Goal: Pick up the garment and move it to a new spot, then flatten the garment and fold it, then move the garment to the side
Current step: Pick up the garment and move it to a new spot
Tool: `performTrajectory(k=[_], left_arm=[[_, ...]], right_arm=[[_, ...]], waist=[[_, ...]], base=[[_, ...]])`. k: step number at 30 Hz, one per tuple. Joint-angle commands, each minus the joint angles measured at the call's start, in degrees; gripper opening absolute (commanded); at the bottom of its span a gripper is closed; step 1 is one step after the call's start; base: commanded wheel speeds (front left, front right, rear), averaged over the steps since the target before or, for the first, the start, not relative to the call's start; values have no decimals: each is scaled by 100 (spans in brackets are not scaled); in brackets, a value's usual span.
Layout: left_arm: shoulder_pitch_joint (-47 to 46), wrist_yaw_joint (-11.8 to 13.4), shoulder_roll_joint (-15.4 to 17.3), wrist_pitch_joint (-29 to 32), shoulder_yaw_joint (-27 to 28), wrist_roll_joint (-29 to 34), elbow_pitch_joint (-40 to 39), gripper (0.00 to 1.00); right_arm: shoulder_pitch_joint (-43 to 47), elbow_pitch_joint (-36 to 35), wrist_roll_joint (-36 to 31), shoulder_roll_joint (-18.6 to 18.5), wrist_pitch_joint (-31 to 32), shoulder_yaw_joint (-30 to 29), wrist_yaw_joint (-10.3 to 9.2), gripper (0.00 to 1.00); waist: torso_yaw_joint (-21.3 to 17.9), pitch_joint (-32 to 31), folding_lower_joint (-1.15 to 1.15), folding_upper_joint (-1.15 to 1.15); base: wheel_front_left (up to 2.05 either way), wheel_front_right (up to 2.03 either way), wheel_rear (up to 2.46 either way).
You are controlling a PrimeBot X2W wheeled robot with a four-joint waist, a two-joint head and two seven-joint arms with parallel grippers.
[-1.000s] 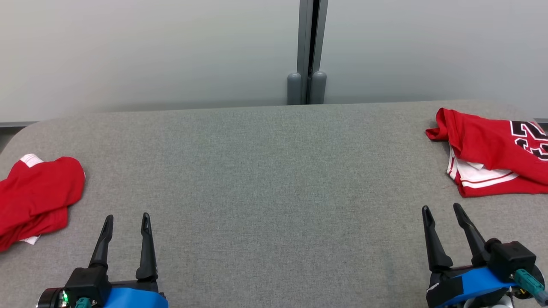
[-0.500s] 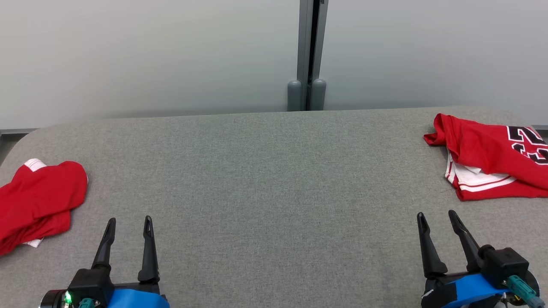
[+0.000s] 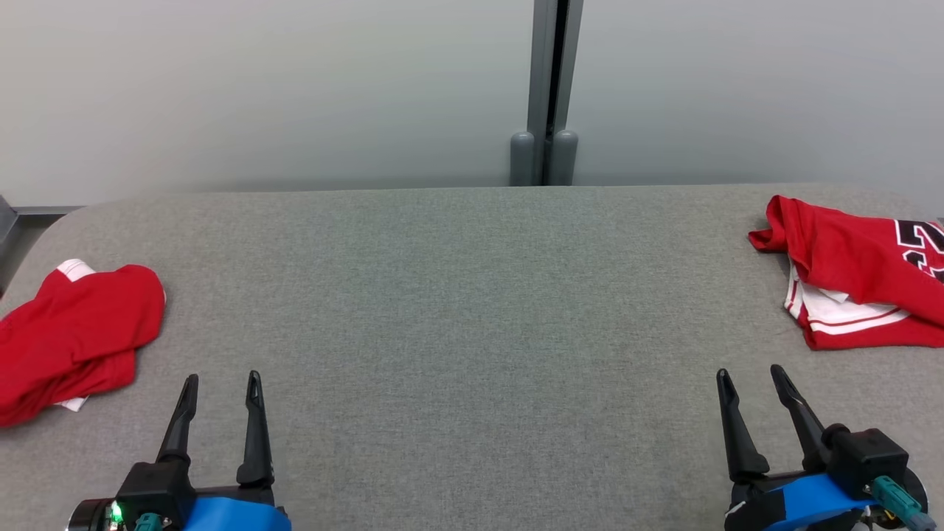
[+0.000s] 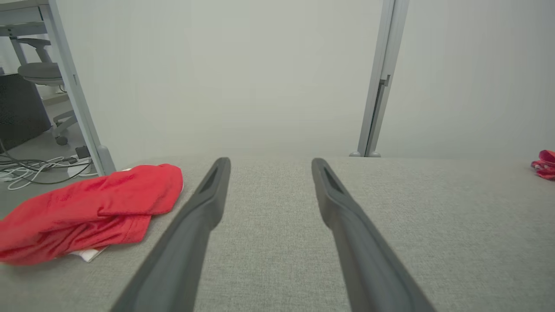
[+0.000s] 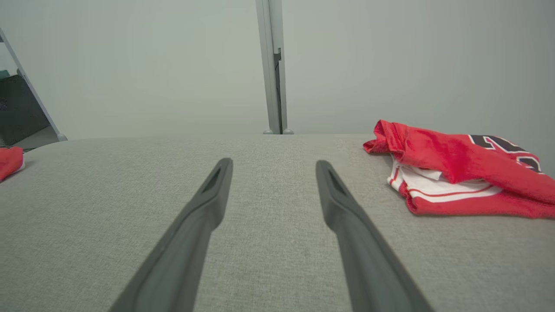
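Left gripper (image 3: 222, 376) and right gripper (image 3: 748, 370) are pointing forward over the grey fabric table (image 3: 472, 295), fingers spread wide, gripping nothing. The crumpled red numbered jersey (image 3: 848, 258) is lying at the table's right edge, and a second red garment (image 3: 81, 332) is lying at its left edge.

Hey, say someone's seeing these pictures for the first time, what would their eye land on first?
Two splashes of bright red stand out against the plain grey table. A rumpled red jersey with white trim and a black number lies at the right edge, and a red bundle lies at the left edge. Next come the left gripper and right gripper at the near corners, both open and touching neither garment.
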Motion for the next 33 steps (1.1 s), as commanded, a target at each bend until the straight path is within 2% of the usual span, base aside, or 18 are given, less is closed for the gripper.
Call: performTrajectory(k=[1, 7, 22, 33], left_arm=[[-70, 26, -4, -15, 21, 19, -5, 100], [-55, 56, -4, -15, 84, 44, -9, 100], [-10, 56, 16, -15, 323, 91, 15, 100], [41, 117, 63, -15, 535, 114, -59, 100]], right_arm=[[45, 8, -29, -15, -20, -4, 1, 100], [67, 19, -14, 15, -20, 36, 1, 100], [32, 79, 53, 58, -20, 130, 1, 100], [75, 101, 41, 101, -20, 144, 1, 100]], waist=[[88, 17, 0, -1], [326, 11, 0, -1], [1390, -12, 0, -1], [1950, -39, 0, -1]], base=[[0, 0, 0], [0, 0, 0], [0, 0, 0], [0, 0, 0]])
